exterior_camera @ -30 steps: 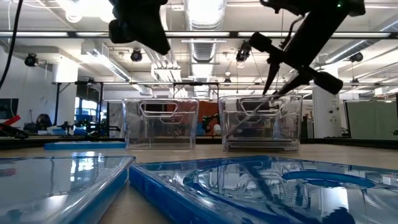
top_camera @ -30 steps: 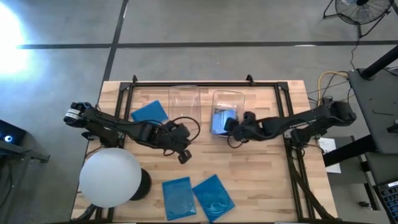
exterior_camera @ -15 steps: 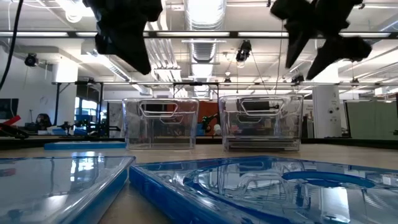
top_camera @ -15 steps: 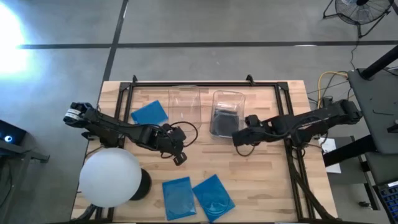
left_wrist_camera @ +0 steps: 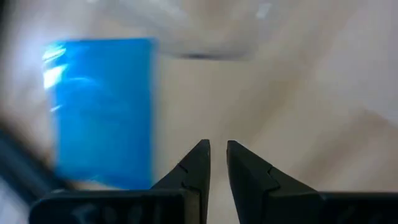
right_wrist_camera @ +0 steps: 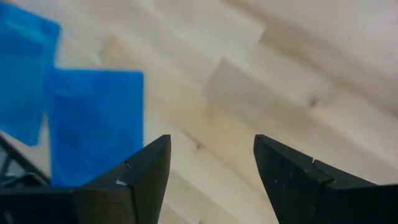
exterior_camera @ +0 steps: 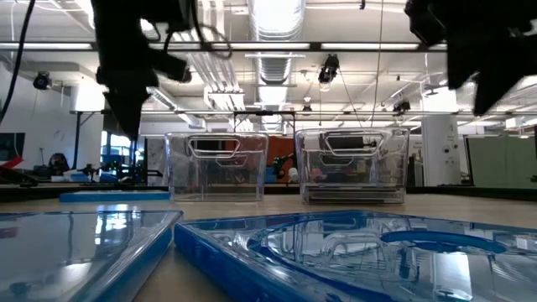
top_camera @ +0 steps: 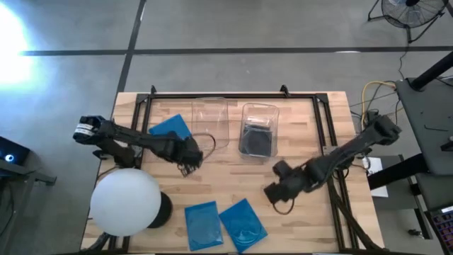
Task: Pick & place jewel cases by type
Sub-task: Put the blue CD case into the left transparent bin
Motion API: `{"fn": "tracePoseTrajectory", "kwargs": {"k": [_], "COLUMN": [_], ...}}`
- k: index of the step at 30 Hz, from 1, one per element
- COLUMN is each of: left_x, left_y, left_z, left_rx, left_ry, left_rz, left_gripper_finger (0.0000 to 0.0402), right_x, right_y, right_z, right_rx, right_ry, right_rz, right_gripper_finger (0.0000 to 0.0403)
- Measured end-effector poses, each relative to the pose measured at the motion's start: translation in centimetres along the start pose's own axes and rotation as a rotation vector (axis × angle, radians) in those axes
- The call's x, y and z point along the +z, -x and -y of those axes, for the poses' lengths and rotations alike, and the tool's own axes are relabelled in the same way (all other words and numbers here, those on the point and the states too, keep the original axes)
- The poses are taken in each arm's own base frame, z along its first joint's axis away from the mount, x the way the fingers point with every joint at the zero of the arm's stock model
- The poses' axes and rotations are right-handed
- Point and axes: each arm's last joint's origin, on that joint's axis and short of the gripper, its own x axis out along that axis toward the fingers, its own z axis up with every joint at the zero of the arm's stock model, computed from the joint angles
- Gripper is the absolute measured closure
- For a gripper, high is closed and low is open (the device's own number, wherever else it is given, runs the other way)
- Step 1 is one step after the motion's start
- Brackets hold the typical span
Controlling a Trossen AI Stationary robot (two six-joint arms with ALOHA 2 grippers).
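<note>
So the right gripper (top_camera: 272, 191) sits in the lower middle of the overhead frame, fingers spread wide with nothing between them. The closest targets are the two blue jewel cases at the bottom centre: the right blue case (top_camera: 243, 224) lies just down and to the left of that gripper, and the left blue case (top_camera: 201, 225) is a bit further left, touching or nearly touching its neighbour. Both lie flat on the wooden table (top_camera: 304, 234). They're rectangular, so each has a long axis. The right one is rotated so its corners point roughly up and down the frame, and the left one sits nearly square to the table edge. The right wrist view shows both blue cases ahead of the open fingers, off to one side, so I'd guess that arm goes for the nearer one and needs a bit of a twist to line up with its edges.

The left gripper (top_camera: 188, 167) is left of centre, fingers pinched almost shut and empty. A third blue case (top_camera: 170, 128) lies up and to the left of it, tilted, near the empty clear bin (top_camera: 209, 117). The other clear bin (top_camera: 259, 126) already holds a dark case (top_camera: 257, 140).
</note>
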Motion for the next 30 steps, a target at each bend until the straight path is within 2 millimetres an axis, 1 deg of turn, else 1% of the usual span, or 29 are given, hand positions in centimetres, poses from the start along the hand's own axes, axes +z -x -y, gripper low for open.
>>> {"fn": "tracePoseTrajectory", "kwargs": {"k": [3, 6, 9, 12, 15, 19, 24, 27, 30], "left_x": [0.2, 0.4, 0.2, -0.3, -0.8, -1.6, -3.0, -3.9, -4.4], "left_y": [-1.2, -2.6, -4.4, -6.2, -8.0, -10.1, -11.8, -12.6, -12.5], "left_z": [-2.3, -4.1, -5.5, -6.3, -6.6, -7.0, -7.1, -6.9, -6.1], "left_rx": [0.087, 0.106, 0.119, 0.136, 0.146, 0.194, 0.199, 0.141, 0.008], "left_ry": [0.073, 0.04, 0.014, 0.039, 0.083, 0.165, 0.239, 0.304, 0.368], "left_rz": [-0.051, -0.086, -0.134, -0.144, -0.105, -0.041, -0.006, -0.036, -0.101], "left_gripper_finger": [0.0364, 0.0364, 0.0364, 0.0364, 0.0364, 0.0364, 0.0364, 0.0365, 0.0365], "right_x": [-1.5, -2.5, -3.0, -3.2, -3.3, -3.2, -3.1, -3.1, -3.1], "right_y": [-1.7, -2.7, -3.5, -3.7, -4.0, -3.9, -3.7, -3.5, -3.5], "right_z": [-0.8, -1.9, -2.7, -3.4, -3.8, -3.8, -3.7, -3.7, -3.7], "right_rx": [-0.012, 0.008, -0.008, -0.01, -0.012, -0.01, -0.005, -0.002, -0.002], "right_ry": [-0.012, 0.007, 0.018, 0.022, 0.021, -0.015, -0.039, -0.034, -0.031], "right_rz": [-0.027, -0.039, -0.042, -0.037, -0.03, -0.004, -0.004, -0.004, -0.005], "right_gripper_finger": [0.0179, 0.0179, 0.0179, 0.0179, 0.0179, 0.0179, 0.0179, 0.0179, 0.0179]}}
